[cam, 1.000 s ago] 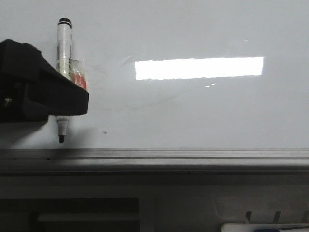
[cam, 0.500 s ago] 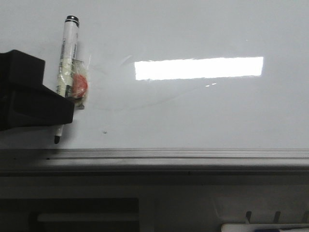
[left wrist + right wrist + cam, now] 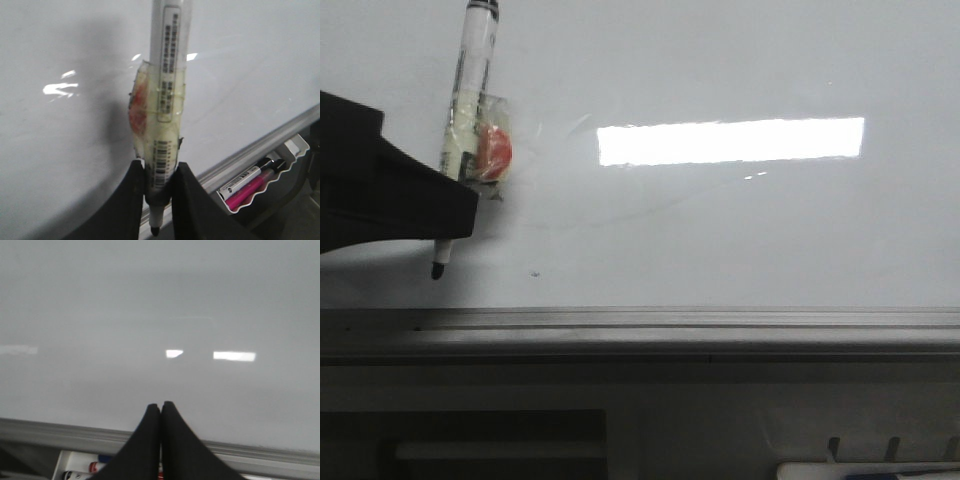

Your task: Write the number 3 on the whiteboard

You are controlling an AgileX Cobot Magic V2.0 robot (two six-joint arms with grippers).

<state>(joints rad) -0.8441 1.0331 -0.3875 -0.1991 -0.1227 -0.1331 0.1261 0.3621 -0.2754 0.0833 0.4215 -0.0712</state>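
The whiteboard [image 3: 740,240] fills the front view, pale and glossy with a bright rectangular reflection. No black number 3 shows on it, only faint grey smears and a small dark speck. My left gripper [image 3: 448,225] at the left is shut on a white marker [image 3: 470,90] wrapped in clear tape with a red patch; its black tip [image 3: 437,270] points down near the board's lower edge. In the left wrist view the fingers [image 3: 127,200] clamp the marker [image 3: 167,75] near its tip. My right gripper [image 3: 160,406] is shut and empty in front of the board [image 3: 150,315].
A grey metal rail [image 3: 640,325] runs along the whiteboard's lower edge. A white tray [image 3: 280,165] below the rail holds a white and a pink marker [image 3: 250,185]. The right wrist view shows a tray [image 3: 80,467] with more markers under the rail.
My left gripper has moved left and up with the marker, which now tilts with its cap to the right. The tip has risen slightly. No new line shows on the board.
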